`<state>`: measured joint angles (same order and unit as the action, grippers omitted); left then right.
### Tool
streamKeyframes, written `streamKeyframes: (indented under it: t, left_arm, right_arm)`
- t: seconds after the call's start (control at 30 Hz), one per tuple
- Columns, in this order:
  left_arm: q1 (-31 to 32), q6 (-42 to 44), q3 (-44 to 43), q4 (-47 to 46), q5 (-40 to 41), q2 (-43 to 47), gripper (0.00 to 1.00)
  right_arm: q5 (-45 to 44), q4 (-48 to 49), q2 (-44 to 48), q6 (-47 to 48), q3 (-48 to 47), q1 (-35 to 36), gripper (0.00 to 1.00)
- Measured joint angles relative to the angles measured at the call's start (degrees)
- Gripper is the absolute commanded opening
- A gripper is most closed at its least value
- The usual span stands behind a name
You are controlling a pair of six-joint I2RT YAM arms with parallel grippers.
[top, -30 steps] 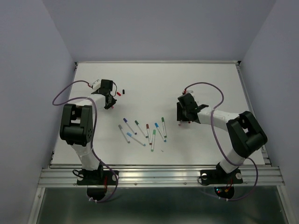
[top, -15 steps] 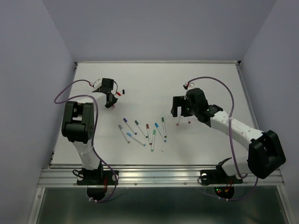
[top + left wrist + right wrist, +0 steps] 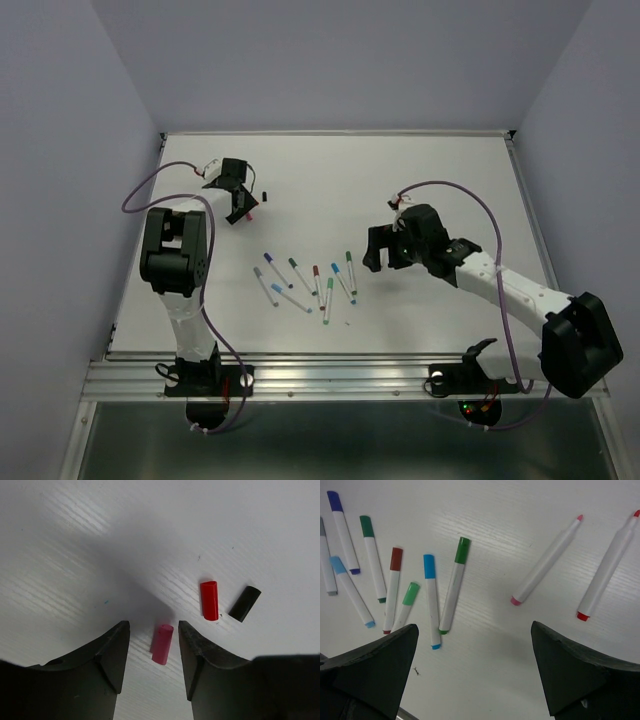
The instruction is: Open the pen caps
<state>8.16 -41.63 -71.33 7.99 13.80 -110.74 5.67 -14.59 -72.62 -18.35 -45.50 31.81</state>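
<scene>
- left gripper sits low over the table in its far left part, jaws parted, gripping nothing
- pink cap lies loose on the table between the two fingers, with a gap on each side, touching neither
- red cap and black cap lie just past it to the right in the left wrist view, near each other but apart, both off their pens
- right gripper hovers over the table right of centre, jaws spread wide, nothing between them
- below it are two uncapped pens, a pink-tipped pen and a red-tipped pen, side by side and apart
- capped pens lie grouped near the table middle, left of those two, eight in the right wrist view, all caps on
- green-capped pen and blue-capped pen are nearest the right gripper, lower ends close, cannot tell if touching
</scene>
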Motion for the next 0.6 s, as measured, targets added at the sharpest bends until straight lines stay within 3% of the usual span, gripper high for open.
streamKeyframes:
  t: [0.27,0.5,0.6]
  left_arm:
    - [0.5,0.0,-0.5,0.1,0.2,-0.3,0.57]
    - [0.7,0.4,0.4,2.0,-0.4,3.8,0.91]
    - [0.7,0.6,2.6,2.6,-0.6,10.5,0.99]
  right_arm:
    - [0.5,-0.5,0.3,0.0,1.4,2.8,1.0]
    - [-2.9,-0.4,-2.7,-0.3,1.1,8.1,1.0]
    - [-6.9,-0.6,-6.3,-0.9,-0.2,10.3,1.0]
